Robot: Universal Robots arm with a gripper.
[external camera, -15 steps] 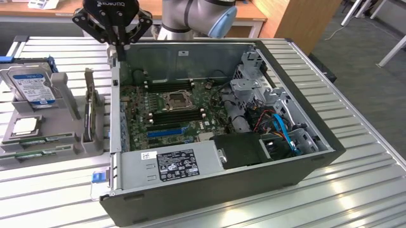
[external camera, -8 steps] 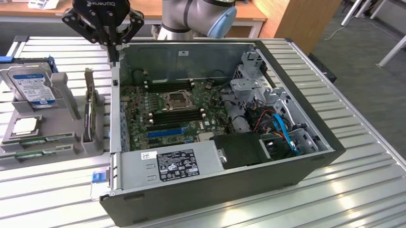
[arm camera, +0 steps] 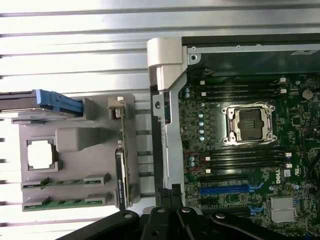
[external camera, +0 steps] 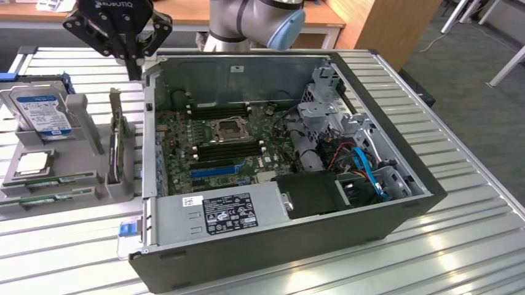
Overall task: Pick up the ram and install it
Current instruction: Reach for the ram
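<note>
Caution: the gripper (external camera: 132, 72), fingers clenched on nothing beside the grey tray (arm camera: 75, 140), would likely strike the case edge below it unless moved aside before descent.

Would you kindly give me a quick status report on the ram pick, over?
Gripper shut, holding nothing, above case edge. Two ram sticks stand on edge in grey tray, untouched. Upright expansion card stands beside them.

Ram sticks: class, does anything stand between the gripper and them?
Nothing lies over the ram sticks in the grey holder. The upright expansion card stands in that holder, between them and the raised gripper.
</note>
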